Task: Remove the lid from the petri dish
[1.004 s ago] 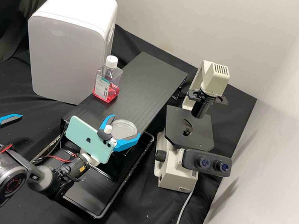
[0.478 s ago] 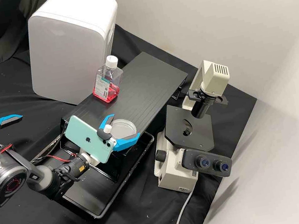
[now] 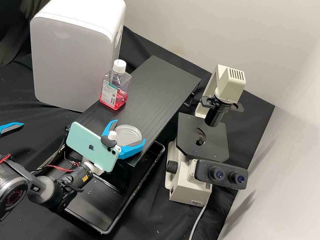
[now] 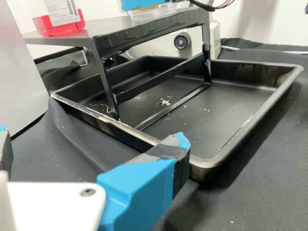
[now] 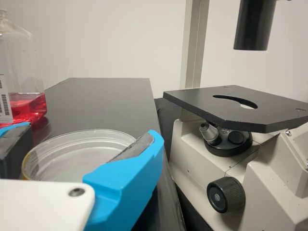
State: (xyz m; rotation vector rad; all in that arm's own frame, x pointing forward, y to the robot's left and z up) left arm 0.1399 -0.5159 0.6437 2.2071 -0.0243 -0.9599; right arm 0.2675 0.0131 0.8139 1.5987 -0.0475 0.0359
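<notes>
A clear petri dish (image 3: 127,134) lies on the near end of the black raised platform (image 3: 158,87). My right gripper (image 3: 130,131) is shut on the dish, one blue finger on each side of its rim. In the right wrist view the dish (image 5: 72,156) sits between the fingers of that gripper (image 5: 77,140), and I cannot tell lid from base. My left gripper (image 3: 3,130) is at the far left over the black cloth, open and empty. In the left wrist view that gripper (image 4: 82,159) faces the black tray (image 4: 260,110).
A flask of red liquid (image 3: 114,87) stands farther back on the platform. A large white box (image 3: 73,44) is behind it. A microscope (image 3: 203,157) stands right of the platform. The black tray (image 3: 104,225) lies under the platform's near end.
My right gripper has shifted a little to the left and back, and the petri dish has moved with it. The left arm has stayed put.
</notes>
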